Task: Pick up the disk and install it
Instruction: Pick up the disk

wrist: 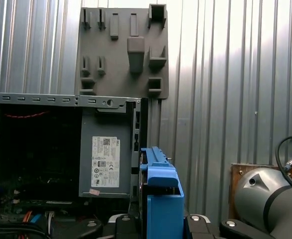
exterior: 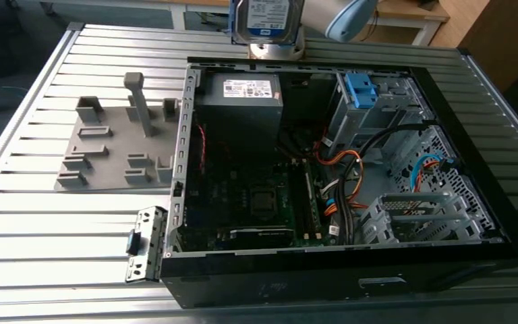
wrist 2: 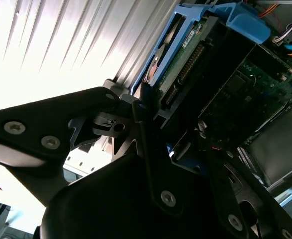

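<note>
one disk (exterior: 266,19), white-and-blue label showing, hangs clamped in the closed tool (wrist 2: 156,117) above the edge of one open computer case (exterior: 183,135) on the ribbed counter (exterior: 52,229).

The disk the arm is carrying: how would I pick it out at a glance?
Find the open black computer case on the ribbed metal table. Above its far edge in the exterior view, beside the arm, hangs the disk: a flat silver drive with a white-and-blue label, unlike the bare blue bracket inside the case.
</note>
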Robot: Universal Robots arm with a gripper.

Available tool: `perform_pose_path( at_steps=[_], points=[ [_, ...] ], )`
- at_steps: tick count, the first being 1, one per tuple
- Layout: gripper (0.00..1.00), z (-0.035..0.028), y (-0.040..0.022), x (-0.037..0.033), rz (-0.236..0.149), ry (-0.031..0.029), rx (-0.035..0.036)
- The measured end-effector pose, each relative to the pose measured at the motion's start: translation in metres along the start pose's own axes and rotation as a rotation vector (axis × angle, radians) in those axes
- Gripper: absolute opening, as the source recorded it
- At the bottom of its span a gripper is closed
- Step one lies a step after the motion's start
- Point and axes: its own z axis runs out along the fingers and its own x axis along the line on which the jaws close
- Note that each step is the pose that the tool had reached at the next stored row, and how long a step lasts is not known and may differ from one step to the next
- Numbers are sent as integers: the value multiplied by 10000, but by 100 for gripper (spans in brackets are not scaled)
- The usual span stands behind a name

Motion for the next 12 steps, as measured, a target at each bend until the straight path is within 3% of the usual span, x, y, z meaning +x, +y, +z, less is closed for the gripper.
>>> perform_pose_path(
  at_steps=[12],
  points=[
    [36, -1, -140, 10, 1, 2, -1]
  ],
)
